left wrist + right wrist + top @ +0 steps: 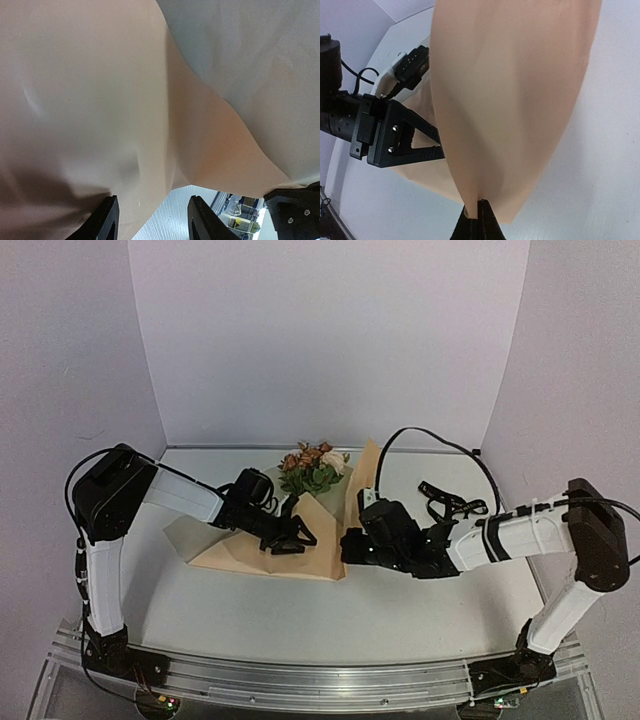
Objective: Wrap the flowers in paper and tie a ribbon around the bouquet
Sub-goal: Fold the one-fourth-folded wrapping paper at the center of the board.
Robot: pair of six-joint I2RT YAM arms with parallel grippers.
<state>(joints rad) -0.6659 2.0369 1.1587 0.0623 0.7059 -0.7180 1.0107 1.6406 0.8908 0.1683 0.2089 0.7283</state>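
Right gripper is clamped on the near-right edge of the paper, with the flap lifted. Left gripper is just to its left, jaws apart, pressing on the sheet and holding nothing. Flowers lie at the paper's far end. Ribbon is loose at far right, untouched. Best next: carry the flap left over the bunch with a firm pinch while the left pins the sheet against sliding.
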